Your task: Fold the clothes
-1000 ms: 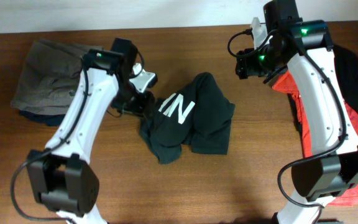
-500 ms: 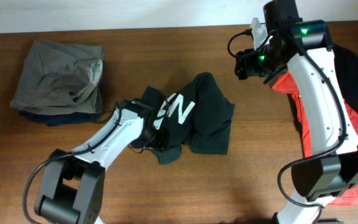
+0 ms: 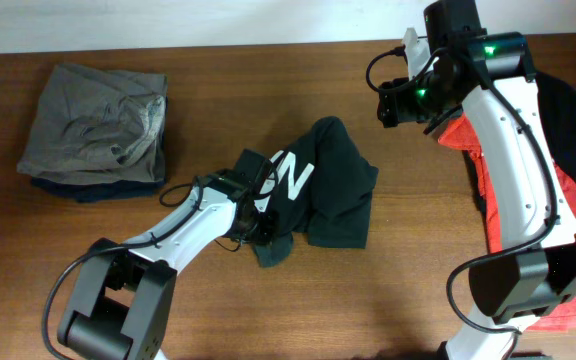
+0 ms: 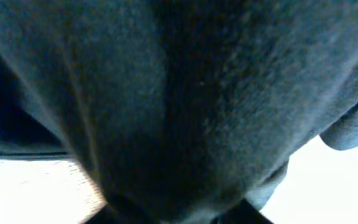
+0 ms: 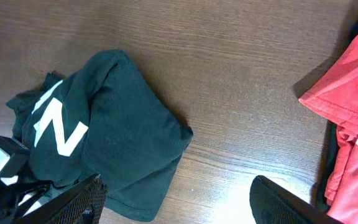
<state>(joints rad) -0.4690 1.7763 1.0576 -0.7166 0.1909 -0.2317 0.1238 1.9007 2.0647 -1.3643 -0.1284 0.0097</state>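
Garments: one lettered black T-shirt [image 3: 323, 185], one red T-shirt [image 3: 573, 200], one grey-navy stack [image 3: 93, 135]. Left gripper [image 3: 257, 221] buried, grip unclear; right gripper [image 5: 176, 199] spread.

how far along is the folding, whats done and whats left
Done: a grey and navy stack sits folded at far left. In hand: the black T-shirt with white letters lies crumpled in the middle, the left gripper buried in its near-left edge; whether it grips is unclear. The right gripper hovers open, holding nothing. Left: that shirt, plus the red T-shirt and a black piece unfolded at right.
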